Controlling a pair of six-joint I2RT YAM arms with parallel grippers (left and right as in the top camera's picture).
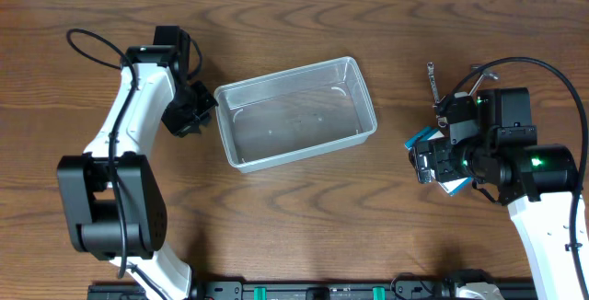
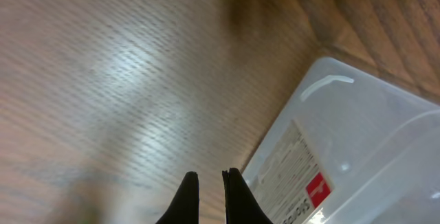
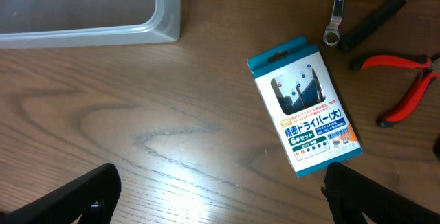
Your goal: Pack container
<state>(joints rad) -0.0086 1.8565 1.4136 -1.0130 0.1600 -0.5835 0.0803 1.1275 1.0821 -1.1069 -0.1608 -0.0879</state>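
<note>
The container (image 1: 299, 155) sits about mid-worktop, a clear plastic tub turned a bit off square, its long sides running left to right. The left hand (image 1: 191, 109) is moving just beside its left short end, close but not touching as far as I can tell. In the left wrist view the tub's rounded corner (image 2: 357, 148) fills the lower right, with a white sticker with a red square (image 2: 302, 176) showing through the plastic. The dark fingers (image 2: 185, 196) there are pinched nearly together, only a sliver of gap, with nothing in between.

The right hand (image 1: 433, 162) is well apart from the tub, off past its right end. Its fingers (image 3: 75, 196) are spread wide at the bottom corners of the right wrist view, holding nothing, and the tub's rim (image 3: 89, 35) just peeks in at the top left.

Right under that hand a teal-and-white screwdriver set box (image 3: 306, 107) lies flat on the wood-grain worktop (image 1: 294, 226). Beyond the box are a small combination wrench (image 3: 337, 11), a black-handled tool (image 3: 375, 21) and red-handled pliers (image 3: 405, 90), all clustered near each other.
</note>
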